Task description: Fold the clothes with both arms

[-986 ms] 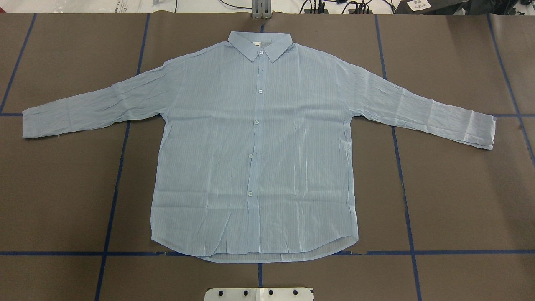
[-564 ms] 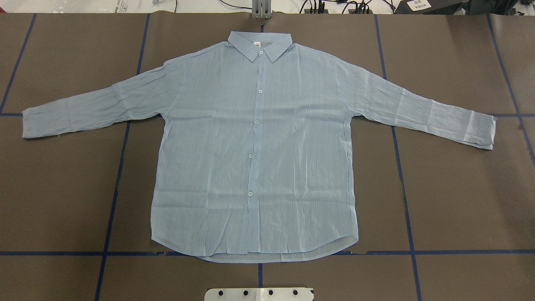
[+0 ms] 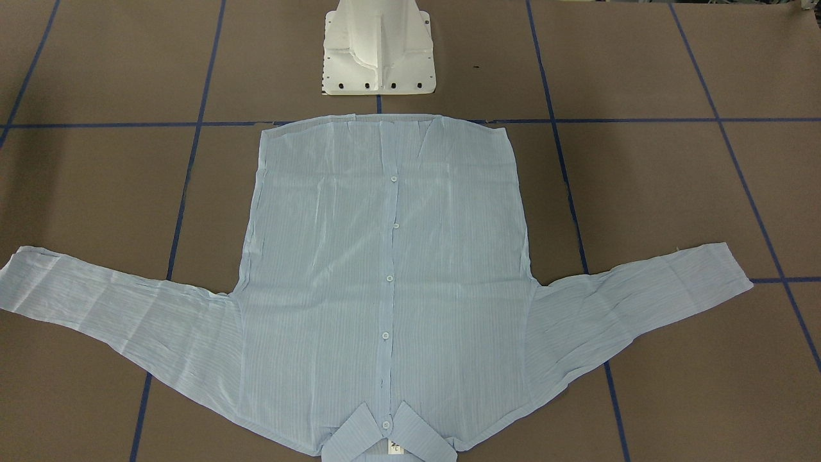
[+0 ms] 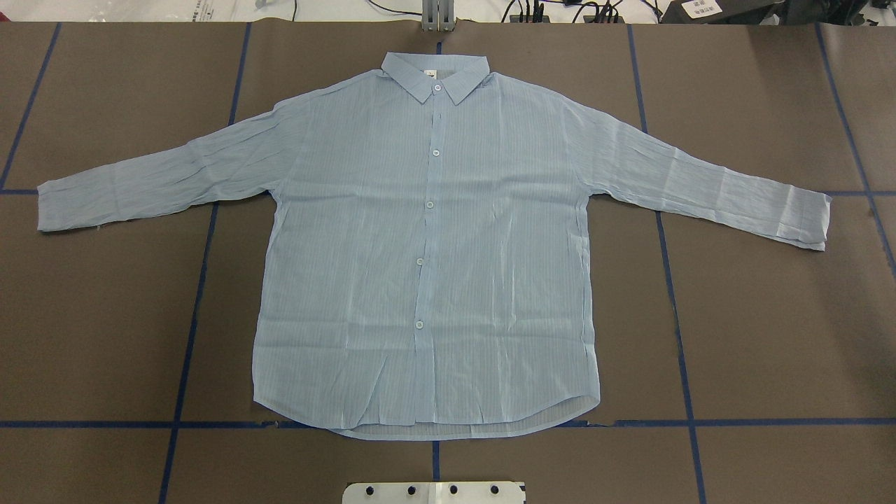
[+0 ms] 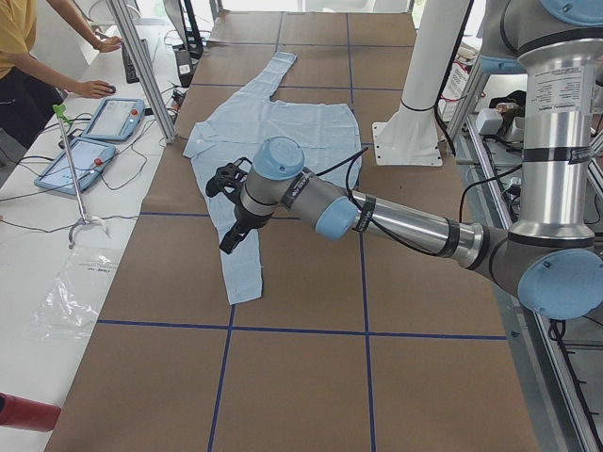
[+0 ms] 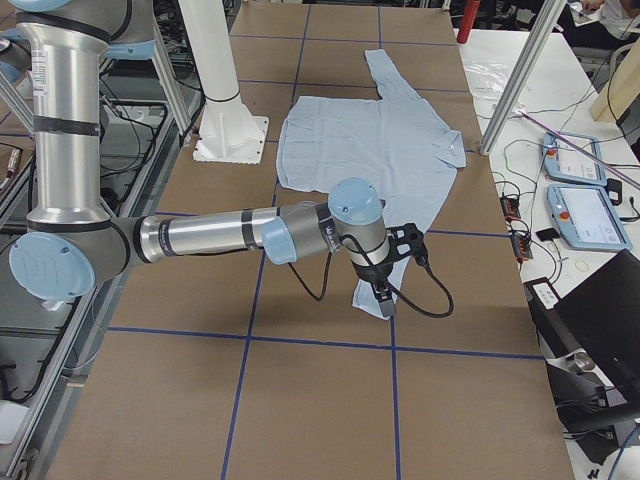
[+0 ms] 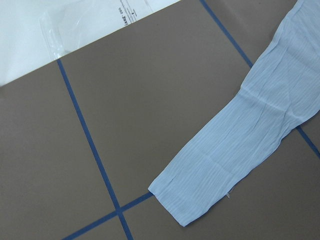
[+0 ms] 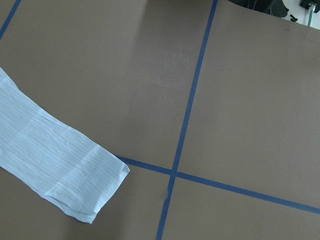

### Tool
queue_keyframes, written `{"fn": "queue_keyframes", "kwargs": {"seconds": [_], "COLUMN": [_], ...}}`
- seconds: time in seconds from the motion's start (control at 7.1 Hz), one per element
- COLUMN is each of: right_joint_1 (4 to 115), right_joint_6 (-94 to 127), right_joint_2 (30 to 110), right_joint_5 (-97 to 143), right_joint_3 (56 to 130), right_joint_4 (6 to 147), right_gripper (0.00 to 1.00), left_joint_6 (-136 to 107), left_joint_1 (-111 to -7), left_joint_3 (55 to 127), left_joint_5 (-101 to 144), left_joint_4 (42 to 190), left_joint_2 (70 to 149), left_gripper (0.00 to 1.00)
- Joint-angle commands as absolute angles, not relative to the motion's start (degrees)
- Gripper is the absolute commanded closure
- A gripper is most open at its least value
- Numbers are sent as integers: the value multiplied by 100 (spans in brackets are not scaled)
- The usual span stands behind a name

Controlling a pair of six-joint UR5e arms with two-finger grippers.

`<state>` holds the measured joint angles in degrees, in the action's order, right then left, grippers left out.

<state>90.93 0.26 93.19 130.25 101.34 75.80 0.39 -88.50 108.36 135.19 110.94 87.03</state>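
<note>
The shirt (image 4: 427,266) lies flat, collar at twelve o'clock, sleeves at nine and three. The left gripper (image 5: 229,243) and right gripper (image 6: 382,298) hang over them; whether clenched, I cannot tell.

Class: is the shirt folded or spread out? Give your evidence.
Spread out. The shirt lies flat, buttons up, both sleeves stretched sideways, collar and hem uncovered; nothing is turned over.

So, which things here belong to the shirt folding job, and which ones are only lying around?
For the job:
pale blue striped shirt, spread flat, buttons up
left arm, over one sleeve
right arm, over the other sleeve

Only lying about:
white pedestal base
teach pendants on the side bench
clear plastic bag
</note>
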Motion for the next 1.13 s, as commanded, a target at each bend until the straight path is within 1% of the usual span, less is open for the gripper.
{"fn": "queue_keyframes", "kwargs": {"seconds": [0.0, 0.14, 0.28, 0.42, 0.56, 0.99], "right_joint_1": [8530, 7977, 7424, 7113, 6971, 6321], "right_joint_6": [1718, 3036, 3998, 4443, 4708, 5315], "right_joint_2": [9264, 9264, 9264, 9229, 9229, 9237], "right_joint_5": [12895, 12546, 12063, 11745, 11725, 11365], "right_joint_3": [9766, 9399, 8821, 8206, 7887, 7849], "right_joint_4": [6562, 5495, 4345, 3420, 3001, 2988], "right_gripper": [0, 0, 0, 1, 2, 18], "left_joint_6": [-193, -185, -193, -193, -193, -185], "left_joint_1": [-8851, -8859, -8859, -8859, -8868, -8868], "left_joint_3": [10837, 10846, 10820, 10819, 10819, 10819], "left_joint_5": [13526, 13526, 13526, 13526, 13526, 13544], "left_joint_4": [11188, 11206, 11319, 11364, 11364, 11373], "left_joint_2": [8675, 8649, 8614, 8596, 8578, 8578], "left_gripper": [0, 0, 0, 0, 0, 0]}}
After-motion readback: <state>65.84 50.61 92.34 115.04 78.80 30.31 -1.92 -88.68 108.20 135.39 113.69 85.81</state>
